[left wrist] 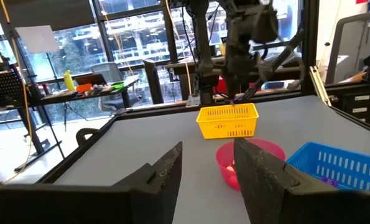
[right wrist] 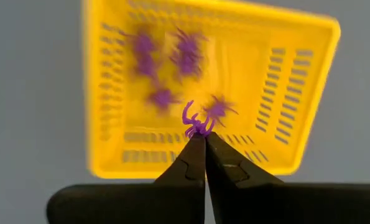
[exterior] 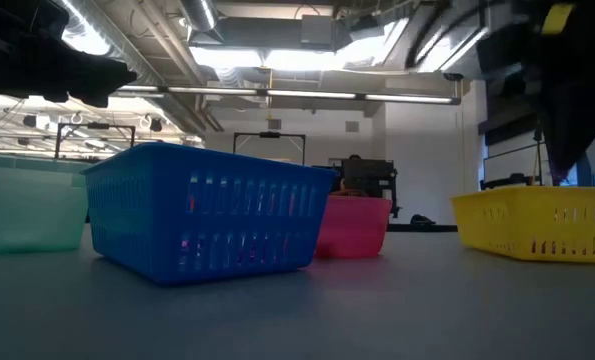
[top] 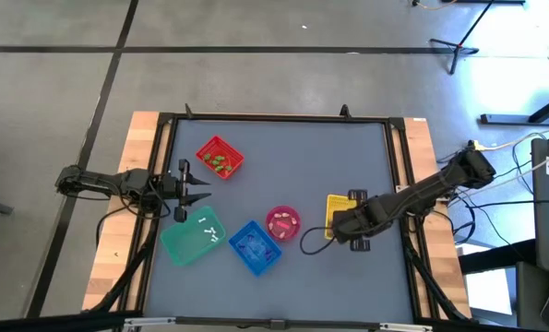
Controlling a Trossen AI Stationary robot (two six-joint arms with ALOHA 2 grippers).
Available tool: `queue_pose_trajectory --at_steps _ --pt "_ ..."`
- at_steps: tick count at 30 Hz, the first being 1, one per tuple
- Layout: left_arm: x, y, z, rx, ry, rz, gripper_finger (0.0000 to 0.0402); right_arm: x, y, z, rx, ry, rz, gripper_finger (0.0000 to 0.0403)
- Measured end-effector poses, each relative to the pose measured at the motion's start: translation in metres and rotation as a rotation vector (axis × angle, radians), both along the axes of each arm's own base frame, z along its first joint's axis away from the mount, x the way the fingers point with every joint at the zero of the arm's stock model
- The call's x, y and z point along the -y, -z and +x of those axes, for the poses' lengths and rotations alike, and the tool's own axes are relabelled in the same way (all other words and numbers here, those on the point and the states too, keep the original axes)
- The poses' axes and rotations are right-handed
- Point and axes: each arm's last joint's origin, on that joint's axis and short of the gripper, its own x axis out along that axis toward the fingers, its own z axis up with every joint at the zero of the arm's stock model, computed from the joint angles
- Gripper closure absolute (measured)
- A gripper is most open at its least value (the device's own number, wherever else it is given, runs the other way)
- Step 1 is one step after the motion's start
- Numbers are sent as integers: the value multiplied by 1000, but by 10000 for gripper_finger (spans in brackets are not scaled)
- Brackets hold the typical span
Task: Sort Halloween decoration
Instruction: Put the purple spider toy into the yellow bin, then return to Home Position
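My right gripper hangs over the yellow basket and is shut on a small purple spider trinket. Several more purple spiders lie in that basket. In the high view the right arm covers part of the yellow basket. My left gripper is open and empty at the table's left, between the red basket with green trinkets and the teal basket with white trinkets. Its fingers point toward the table's right. My right gripper pinches the purple spider by its body between the very tips of its two fingers. The fingers point down from above. The spider is lifted clear above the yellow basket, its legs sticking out beyond the fingertips.
A blue basket and a pink bowl stand in the near middle, between the teal and yellow baskets. The far half of the grey table has free room. Wooden rails and black frame bars edge the table.
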Motion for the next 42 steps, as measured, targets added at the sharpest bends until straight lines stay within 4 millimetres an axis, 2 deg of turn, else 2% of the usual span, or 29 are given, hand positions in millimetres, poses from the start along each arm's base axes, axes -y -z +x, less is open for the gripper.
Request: queue_pose_trajectory --at_steps 4,12,21,25,30,37,42 --pt "0 0 0 0 -1 0 271 8 7 -2 -30 27 -14 402" --pt "0 0 0 0 -4 1 271 16 8 2 -23 64 -10 399" --pt "0 0 0 0 -5 1 271 15 8 3 -24 13 -10 320" --pt "0 0 0 0 -4 1 271 14 3 7 9 9 3 305" --pt "0 0 0 0 -5 1 271 11 -15 16 71 -108 -24 319" --pt "0 0 0 0 -4 1 271 6 -40 37 279 -158 -58 394" --pt "0 0 0 0 -4 1 271 1 -48 52 428 -320 -68 386"
